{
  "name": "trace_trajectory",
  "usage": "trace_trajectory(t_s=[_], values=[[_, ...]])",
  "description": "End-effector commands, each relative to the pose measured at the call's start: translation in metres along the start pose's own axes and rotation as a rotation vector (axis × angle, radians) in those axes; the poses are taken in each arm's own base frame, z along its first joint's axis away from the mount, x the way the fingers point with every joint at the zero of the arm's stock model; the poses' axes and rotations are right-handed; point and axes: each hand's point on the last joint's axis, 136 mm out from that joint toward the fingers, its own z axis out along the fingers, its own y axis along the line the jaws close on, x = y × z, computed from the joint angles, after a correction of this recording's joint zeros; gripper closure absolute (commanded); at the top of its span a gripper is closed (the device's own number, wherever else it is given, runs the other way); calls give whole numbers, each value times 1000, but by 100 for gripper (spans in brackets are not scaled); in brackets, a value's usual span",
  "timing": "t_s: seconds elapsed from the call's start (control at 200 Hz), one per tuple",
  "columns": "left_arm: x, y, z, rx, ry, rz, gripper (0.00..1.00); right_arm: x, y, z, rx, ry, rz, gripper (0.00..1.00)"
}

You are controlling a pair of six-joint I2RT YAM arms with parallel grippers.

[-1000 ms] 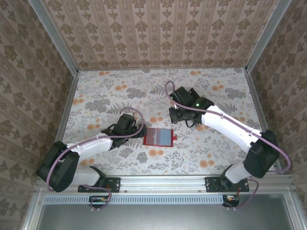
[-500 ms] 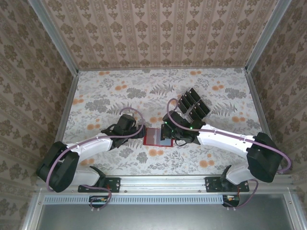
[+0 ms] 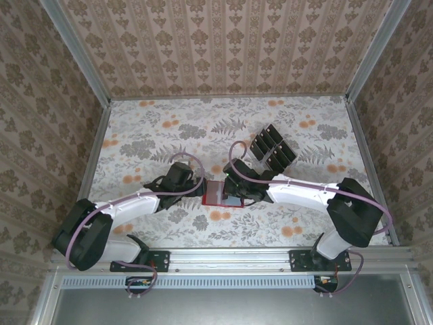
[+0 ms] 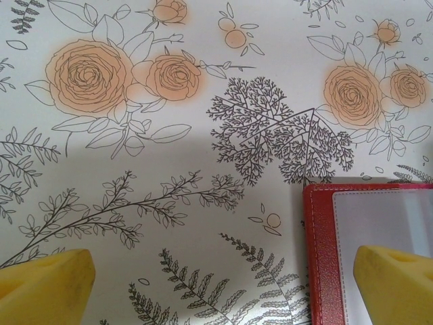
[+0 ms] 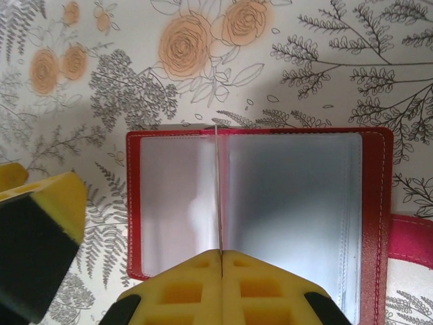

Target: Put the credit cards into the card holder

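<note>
The card holder (image 3: 215, 193) lies open on the flowered table, red-rimmed with pale clear pockets (image 5: 291, 203). My right gripper (image 5: 221, 254) is shut on a thin credit card (image 5: 217, 189) seen edge-on, standing upright over the holder's middle fold. In the top view this gripper (image 3: 233, 189) hangs over the holder's right half. My left gripper (image 4: 220, 291) is open at the holder's left edge (image 4: 321, 257), one yellow finger (image 4: 396, 284) over its corner, the other finger (image 4: 44, 288) over bare table. Several black credit cards (image 3: 272, 147) lie grouped behind and to the right.
A red clasp tab (image 5: 409, 240) sticks out from the holder's right edge. The left gripper's yellow and black finger (image 5: 40, 230) shows beside the holder. Patterned walls (image 3: 223, 47) enclose the table on three sides.
The right arm swung from the card group at the back right down and left to the holder, gripper shut, uncovering the remaining cards. The left arm stayed put.
</note>
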Motion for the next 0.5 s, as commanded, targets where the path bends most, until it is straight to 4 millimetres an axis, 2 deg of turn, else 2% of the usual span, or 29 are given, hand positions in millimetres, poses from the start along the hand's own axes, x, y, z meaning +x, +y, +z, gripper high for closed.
trace_trajectory(t_s=[0.0,0.2,0.495], values=[[-2,0,-2,-8,-10,-3,0,9,0,9,5,34,-20,100],[-3,1,-5,-8,-14,-3,0,21,-15,17,55,87,-74,100],[-4,0,-10,1,-23,5,0,16,-41,15,113,130,-152,100]])
